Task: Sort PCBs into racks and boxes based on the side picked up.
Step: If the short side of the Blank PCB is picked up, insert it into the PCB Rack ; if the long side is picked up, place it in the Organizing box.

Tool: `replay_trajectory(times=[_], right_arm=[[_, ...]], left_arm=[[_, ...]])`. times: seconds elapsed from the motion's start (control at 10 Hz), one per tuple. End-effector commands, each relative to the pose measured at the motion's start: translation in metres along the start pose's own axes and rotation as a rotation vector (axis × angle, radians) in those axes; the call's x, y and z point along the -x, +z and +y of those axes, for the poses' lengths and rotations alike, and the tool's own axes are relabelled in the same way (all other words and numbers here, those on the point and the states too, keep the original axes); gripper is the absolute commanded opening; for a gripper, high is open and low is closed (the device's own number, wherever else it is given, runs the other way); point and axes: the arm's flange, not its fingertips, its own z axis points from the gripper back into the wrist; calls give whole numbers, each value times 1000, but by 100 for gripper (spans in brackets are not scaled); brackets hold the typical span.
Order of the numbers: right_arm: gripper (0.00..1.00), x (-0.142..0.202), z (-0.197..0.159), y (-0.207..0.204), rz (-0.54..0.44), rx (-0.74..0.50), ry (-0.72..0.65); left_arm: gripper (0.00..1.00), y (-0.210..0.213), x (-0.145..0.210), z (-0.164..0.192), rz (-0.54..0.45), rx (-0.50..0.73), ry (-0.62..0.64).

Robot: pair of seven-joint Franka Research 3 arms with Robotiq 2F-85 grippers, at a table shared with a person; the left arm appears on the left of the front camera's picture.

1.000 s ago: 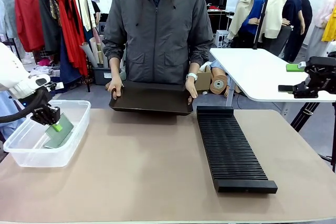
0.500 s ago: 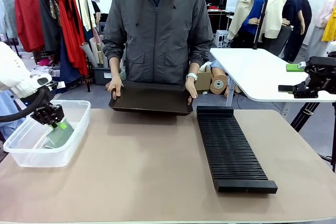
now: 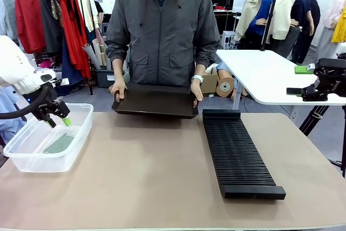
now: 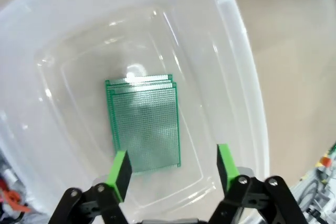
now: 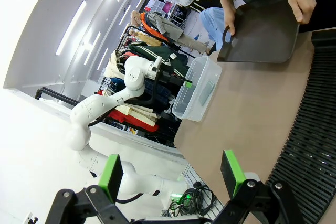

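The PCB (image 4: 144, 124) has just been released into the box (image 3: 75, 139) at nine o'clock on the bench; the left end effector (image 3: 57, 120), now spread and empty, has been lifted clear, so another board can be fetched.

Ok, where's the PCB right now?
The PCB lies flat on the floor of the clear box at the table's left end, just below the left gripper's open fingers, apart from them.
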Motion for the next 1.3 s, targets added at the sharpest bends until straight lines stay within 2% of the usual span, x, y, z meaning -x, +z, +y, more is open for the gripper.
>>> replay_trajectory(times=[0.0,0.3,0.4,1.2], right_arm=[[100,-1,2,0,-3,-8,2],[100,-1,2,0,-3,-8,2],[100,-1,2,0,-3,-8,2],[100,-1,2,0,-3,-8,2]], left_arm=[[100,16,-3,-11,29,-68,9],[100,39,-7,-28,37,-93,-3],[100,44,-8,-31,33,-67,-13],[100,46,-10,-28,26,-52,-6]])
